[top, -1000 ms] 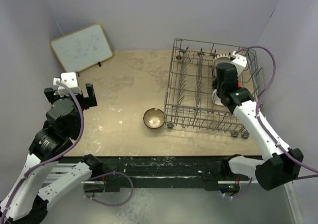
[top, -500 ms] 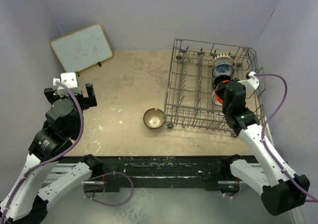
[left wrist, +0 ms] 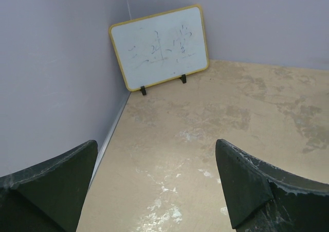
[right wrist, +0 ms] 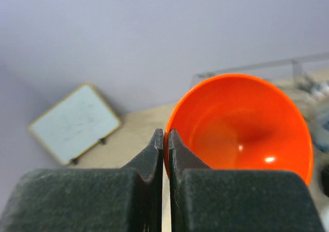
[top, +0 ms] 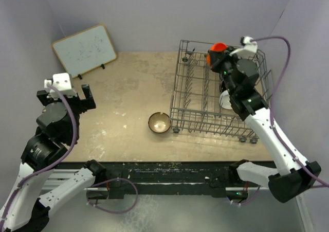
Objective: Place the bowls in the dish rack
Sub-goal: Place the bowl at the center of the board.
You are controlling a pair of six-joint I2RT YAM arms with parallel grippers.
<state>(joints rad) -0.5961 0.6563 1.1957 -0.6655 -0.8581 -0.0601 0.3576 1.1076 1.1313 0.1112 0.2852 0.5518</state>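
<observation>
Glossy, smooth orange-red bowl [right wrist: 241,134] hangs pinched by its thin rim in the right gripper [right wrist: 165,135], seemingly clear above the grey wire dish rack [top: 190,88]; left gripper [left wrist: 157,152] gapes wide.

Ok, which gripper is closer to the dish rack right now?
Right. The right gripper is raised over the far end of the dish rack, shut on the rim of the orange-red bowl. The left gripper hangs open far left, facing the white board.
</observation>
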